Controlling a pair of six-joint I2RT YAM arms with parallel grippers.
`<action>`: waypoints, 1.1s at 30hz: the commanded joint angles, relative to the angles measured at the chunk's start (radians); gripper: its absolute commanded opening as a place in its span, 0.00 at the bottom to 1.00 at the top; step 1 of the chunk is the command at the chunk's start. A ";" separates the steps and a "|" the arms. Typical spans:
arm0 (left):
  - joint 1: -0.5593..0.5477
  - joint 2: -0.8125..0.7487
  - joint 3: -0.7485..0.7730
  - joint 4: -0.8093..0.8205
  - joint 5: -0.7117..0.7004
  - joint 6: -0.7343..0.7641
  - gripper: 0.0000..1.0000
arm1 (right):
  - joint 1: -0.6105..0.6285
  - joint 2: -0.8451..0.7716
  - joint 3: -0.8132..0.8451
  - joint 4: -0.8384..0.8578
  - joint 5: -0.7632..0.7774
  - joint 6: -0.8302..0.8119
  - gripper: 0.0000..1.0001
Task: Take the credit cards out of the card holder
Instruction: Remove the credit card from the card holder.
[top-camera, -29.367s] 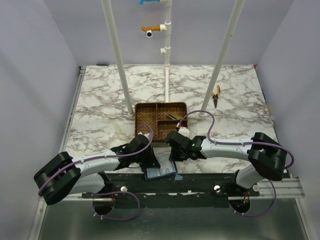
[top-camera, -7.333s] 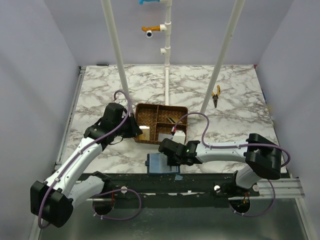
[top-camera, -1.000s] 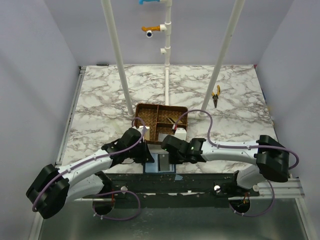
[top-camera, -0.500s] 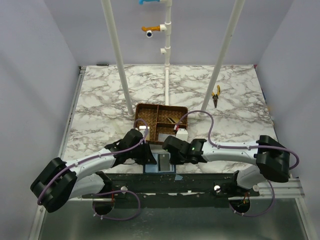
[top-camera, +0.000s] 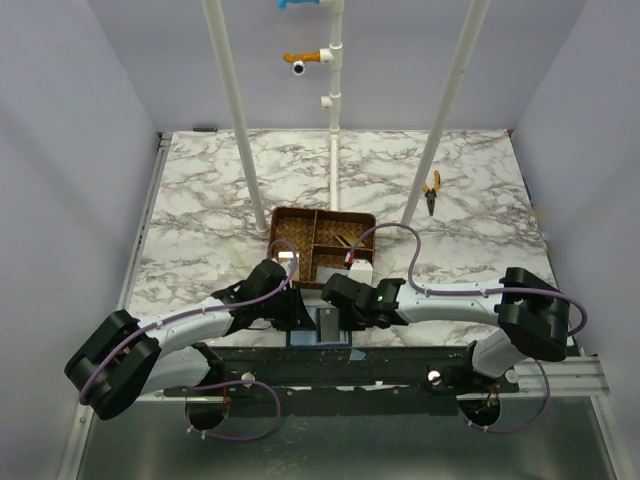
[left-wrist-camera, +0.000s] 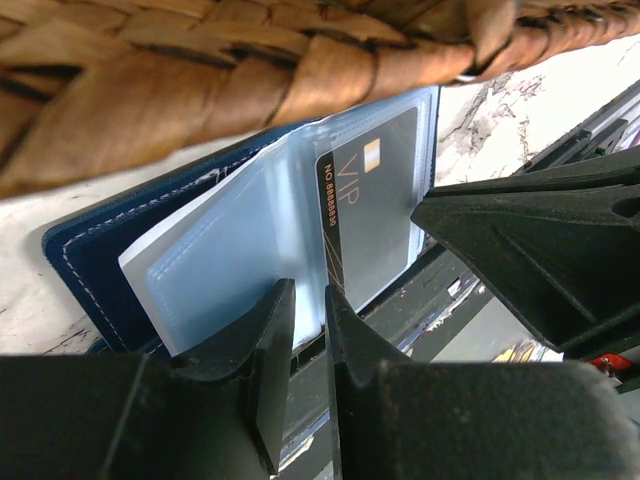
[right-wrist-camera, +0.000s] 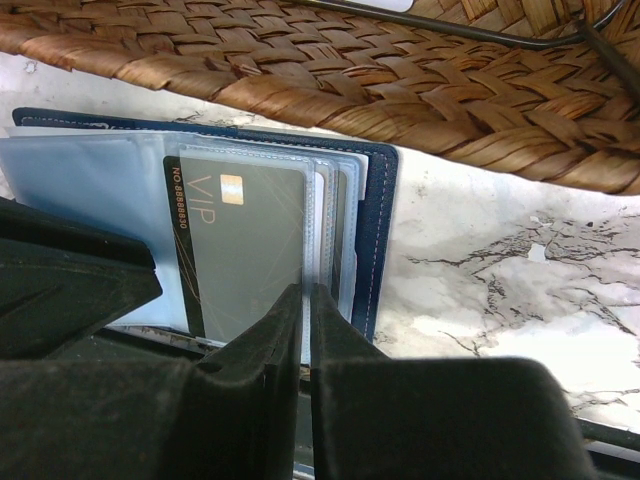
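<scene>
At the near edge of the marble table (top-camera: 200, 200), just in front of the wicker tray (top-camera: 283, 232), the card holder (right-wrist-camera: 380, 200) lies open and flat, its navy cover down and its clear sleeves facing up. One dark credit card (right-wrist-camera: 250, 240) marked VIP sits in the top sleeve; other cards behind it cannot be made out. Both arms meet over the holder from opposite sides. The left gripper (left-wrist-camera: 308, 292) stands at the holder's near edge, over the empty sleeves beside the card, with its fingers a narrow gap apart; nothing is firmly pinched between them. The right gripper (right-wrist-camera: 305, 292) stands at the near edge of the card's sleeve, by the card's right edge. Its fingers are almost together, and whether they clamp the sleeve edge cannot be told. Pliers (top-camera: 431, 190) lie well apart, far right.
</scene>
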 joint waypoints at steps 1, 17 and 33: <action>0.004 0.020 -0.020 0.048 0.033 -0.010 0.21 | -0.005 0.023 -0.005 0.025 -0.009 -0.006 0.10; 0.003 0.064 -0.038 0.117 0.047 -0.028 0.24 | -0.005 0.078 0.022 0.025 -0.039 -0.028 0.02; 0.003 0.056 -0.065 0.175 0.067 -0.065 0.19 | -0.005 0.119 0.033 0.033 -0.066 -0.038 0.01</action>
